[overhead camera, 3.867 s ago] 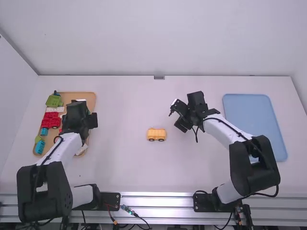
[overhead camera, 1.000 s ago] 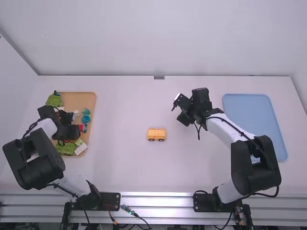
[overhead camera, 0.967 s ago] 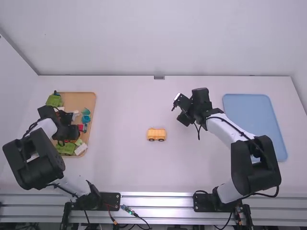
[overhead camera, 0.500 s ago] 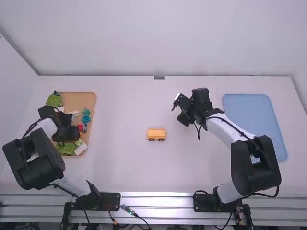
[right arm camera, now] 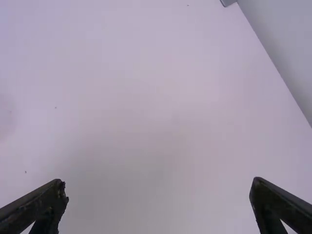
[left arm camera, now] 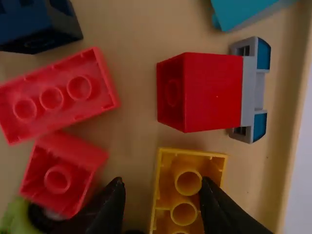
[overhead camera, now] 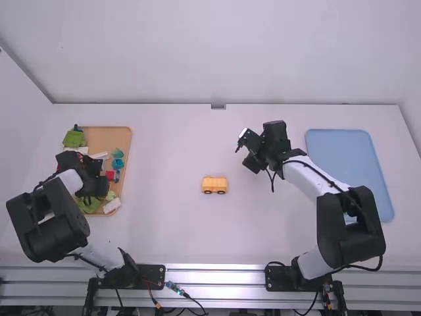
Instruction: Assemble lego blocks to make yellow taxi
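Yellow car base (overhead camera: 214, 185) stood on its wheels mid-surface, well in from every edge of the surface (overhead camera: 171, 230) – a sensible building spot, I judged, with room for either arm. Its body ran along the line between the side edges.

Wooden tray (overhead camera: 108, 136) sat by the left edge, a store of mixed parts. Left hand (left arm camera: 163, 185) was low over it, fingers apart, nothing gripped. Under one fingertip, a yellow block (left arm camera: 164, 163) lay hollow side up near the tray's rim; likely the next piece wanted. Upside down, it would probably need turning before it could press onto studs. A red block (left arm camera: 214, 92) lay just beside it and might get nudged.

Right hand (right arm camera: 158, 185) was wide and empty above the surface, off to the right of the car base – perhaps kept close to steady it during joining.
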Controlling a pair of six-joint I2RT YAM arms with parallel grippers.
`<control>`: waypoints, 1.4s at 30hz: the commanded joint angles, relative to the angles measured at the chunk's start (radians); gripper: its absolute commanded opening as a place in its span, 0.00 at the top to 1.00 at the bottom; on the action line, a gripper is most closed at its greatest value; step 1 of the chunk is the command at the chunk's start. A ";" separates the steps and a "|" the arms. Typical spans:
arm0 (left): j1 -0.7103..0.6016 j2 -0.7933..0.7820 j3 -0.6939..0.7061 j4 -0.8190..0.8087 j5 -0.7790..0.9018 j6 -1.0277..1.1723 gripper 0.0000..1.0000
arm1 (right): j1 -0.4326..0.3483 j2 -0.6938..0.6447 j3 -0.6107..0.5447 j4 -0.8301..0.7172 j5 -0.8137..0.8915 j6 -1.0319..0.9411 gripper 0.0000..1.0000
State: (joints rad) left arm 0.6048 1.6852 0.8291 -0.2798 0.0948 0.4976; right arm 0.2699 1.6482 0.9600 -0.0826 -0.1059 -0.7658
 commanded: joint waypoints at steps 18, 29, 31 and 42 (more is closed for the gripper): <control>-0.003 -0.011 0.020 0.048 0.016 -0.181 0.58 | 0.000 -0.016 0.023 -0.003 -0.005 0.002 0.01; -0.003 -0.012 0.020 0.033 0.019 -0.285 0.58 | 0.000 -0.016 0.023 -0.003 -0.005 0.002 0.01; -0.003 -0.012 0.020 0.048 0.020 -0.296 0.55 | 0.000 -0.016 0.023 -0.002 -0.005 0.002 0.01; -0.004 -0.102 0.020 -0.014 0.042 -0.330 0.46 | 0.000 -0.016 0.023 0.000 -0.006 0.002 0.01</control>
State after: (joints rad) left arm 0.6048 1.6226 0.8333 -0.2775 0.1078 0.1764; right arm 0.2699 1.6482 0.9600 -0.0814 -0.1059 -0.7662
